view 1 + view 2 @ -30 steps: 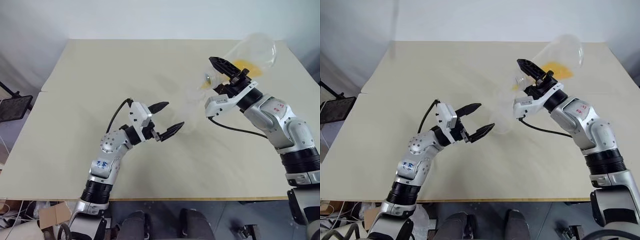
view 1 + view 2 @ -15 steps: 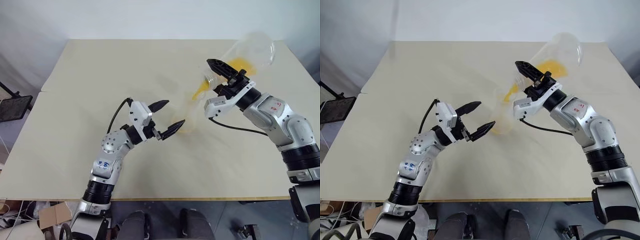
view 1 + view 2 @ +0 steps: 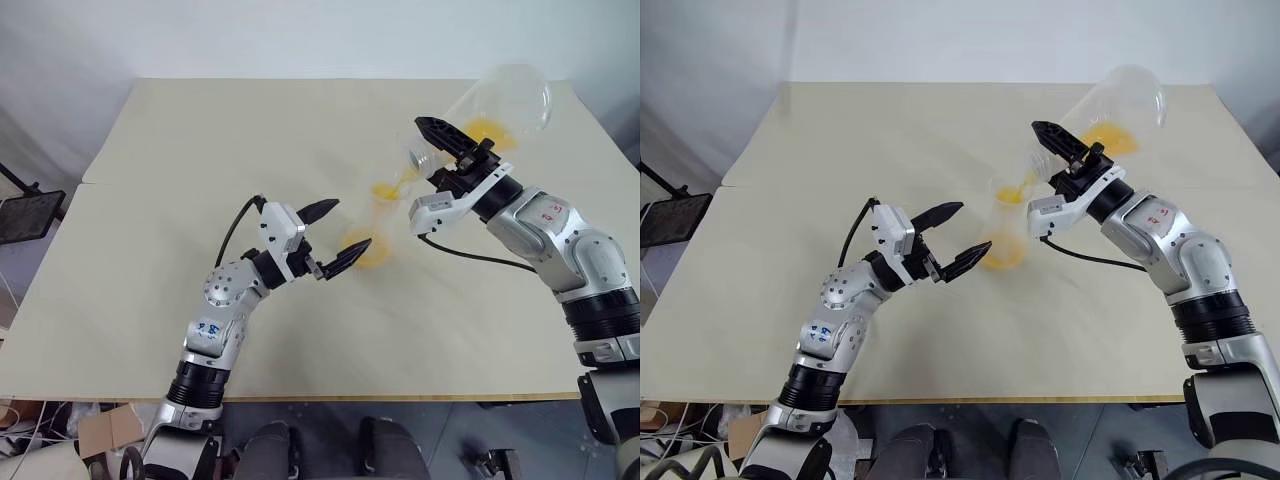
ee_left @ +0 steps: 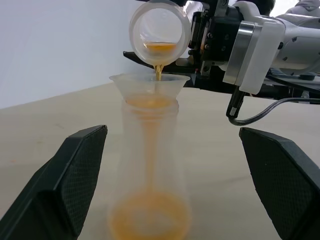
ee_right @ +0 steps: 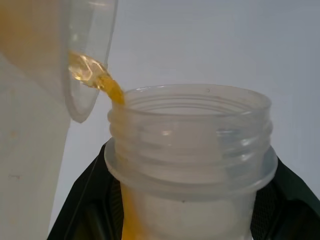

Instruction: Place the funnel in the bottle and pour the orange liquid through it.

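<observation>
Orange liquid (image 4: 150, 222) now pools in the base of the bottle (image 4: 151, 170), which stands upright near the middle of the bench (image 3: 180, 160); a second ago the bottle showed clear and empty, and half a second ago the first stream was only reaching it. The funnel (image 4: 149, 84) sits in the bottle's neck, its cone holding a little of the liquid, and a thin orange thread runs down from its spout through the bottle to the pool. Above it, the right gripper (image 3: 447, 143) is clamped on the neck of a larger round-bellied clear flask (image 3: 505, 100), tilted mouth-down toward the funnel, with the flask's lip just above the funnel's rim and a narrow stream falling from it. Less liquid lies in the flask's belly than a second ago, and the flask is tipped about as it was half a second ago. The left gripper (image 3: 334, 236) has its fingers (image 4: 75, 182) spread wide apart on either side of the bottle's lower half, not touching it in the left wrist view, in the same place as a second ago. The bottle itself has not shifted on the bench.
</observation>
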Motion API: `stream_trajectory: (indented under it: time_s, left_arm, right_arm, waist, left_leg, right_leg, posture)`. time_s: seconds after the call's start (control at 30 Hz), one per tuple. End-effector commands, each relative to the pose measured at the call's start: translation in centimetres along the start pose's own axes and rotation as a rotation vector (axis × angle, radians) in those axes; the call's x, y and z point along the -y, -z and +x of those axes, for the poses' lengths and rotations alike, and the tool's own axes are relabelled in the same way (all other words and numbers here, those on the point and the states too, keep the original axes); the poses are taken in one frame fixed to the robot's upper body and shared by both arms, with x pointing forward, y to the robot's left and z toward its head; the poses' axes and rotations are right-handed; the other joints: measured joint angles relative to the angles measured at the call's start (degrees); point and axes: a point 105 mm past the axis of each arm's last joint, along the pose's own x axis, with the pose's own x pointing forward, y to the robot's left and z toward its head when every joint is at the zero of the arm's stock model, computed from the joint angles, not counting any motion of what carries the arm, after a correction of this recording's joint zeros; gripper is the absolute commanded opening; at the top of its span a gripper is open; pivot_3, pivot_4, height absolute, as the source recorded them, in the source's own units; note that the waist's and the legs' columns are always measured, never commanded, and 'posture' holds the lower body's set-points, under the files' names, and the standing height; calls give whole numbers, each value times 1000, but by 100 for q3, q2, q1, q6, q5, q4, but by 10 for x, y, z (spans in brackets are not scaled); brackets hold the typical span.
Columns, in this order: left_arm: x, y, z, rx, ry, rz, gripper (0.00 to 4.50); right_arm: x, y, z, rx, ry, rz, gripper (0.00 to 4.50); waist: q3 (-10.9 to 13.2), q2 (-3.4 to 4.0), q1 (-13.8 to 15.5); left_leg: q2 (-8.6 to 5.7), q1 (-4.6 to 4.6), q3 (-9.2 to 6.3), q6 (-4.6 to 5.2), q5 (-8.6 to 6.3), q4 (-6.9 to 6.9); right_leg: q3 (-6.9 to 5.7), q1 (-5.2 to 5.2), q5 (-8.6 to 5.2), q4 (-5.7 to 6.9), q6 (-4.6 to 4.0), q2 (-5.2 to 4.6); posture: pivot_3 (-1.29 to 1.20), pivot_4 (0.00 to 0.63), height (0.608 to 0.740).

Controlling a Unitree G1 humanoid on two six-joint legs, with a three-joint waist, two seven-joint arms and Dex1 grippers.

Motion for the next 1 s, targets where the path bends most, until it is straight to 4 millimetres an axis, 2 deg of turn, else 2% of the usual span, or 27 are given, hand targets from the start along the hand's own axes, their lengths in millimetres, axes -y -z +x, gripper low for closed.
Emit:
stream_trajectory:
  time_s: [0.03, 1.0]
  left_arm:
    - [2, -9, 3, 33, 5, 31, 4500]
    - [3, -10, 0, 42, -5, 34, 4500]
  right_arm:
    - [20, 5, 2, 4, 63, -43, 2506]
    - [21, 0, 5, 37, 74, -89, 2506]
  waist:
    - [0, 0, -1]
    - [0, 0, 0]
  left_leg:
    - [0, 0, 0, 0, 0, 0]
    - [0, 0, -1, 0, 0, 0]
  right_leg:
    - [0, 0, 0, 0, 0, 0]
    - [-1, 0, 0, 0, 0, 0]
  posture:
    - [0, 150, 740]
    - [0, 150, 740]
